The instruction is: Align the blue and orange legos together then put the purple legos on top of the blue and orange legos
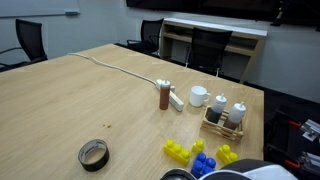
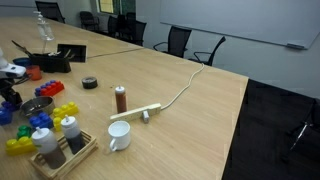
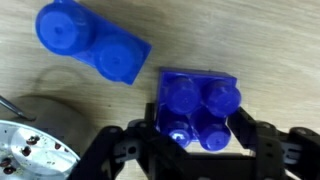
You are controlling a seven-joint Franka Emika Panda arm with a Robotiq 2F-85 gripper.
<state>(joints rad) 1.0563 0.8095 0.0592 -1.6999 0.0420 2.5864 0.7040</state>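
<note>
In the wrist view my gripper [image 3: 197, 135] comes in from the bottom, with a square four-stud brick of deep blue-violet [image 3: 200, 108] between its fingers. The dark fingers [image 3: 150, 135] are on either side of the brick, not yet shut on it, and it rests on the wooden table. A brighter blue two-stud brick [image 3: 92, 42] lies apart at the upper left. In an exterior view blue bricks [image 1: 203, 163] show beside the arm at the table's near edge. A longer red-orange brick [image 2: 47, 89] lies by the arm in an exterior view.
Yellow bricks [image 1: 177, 150] [image 2: 66, 110] lie around the blue ones. A metal bowl [image 3: 28, 145] sits close to the gripper's left. Farther off stand a tape roll [image 1: 93, 154], a brown bottle [image 1: 164, 94], a white mug [image 1: 198, 96] and a condiment rack [image 1: 225, 115].
</note>
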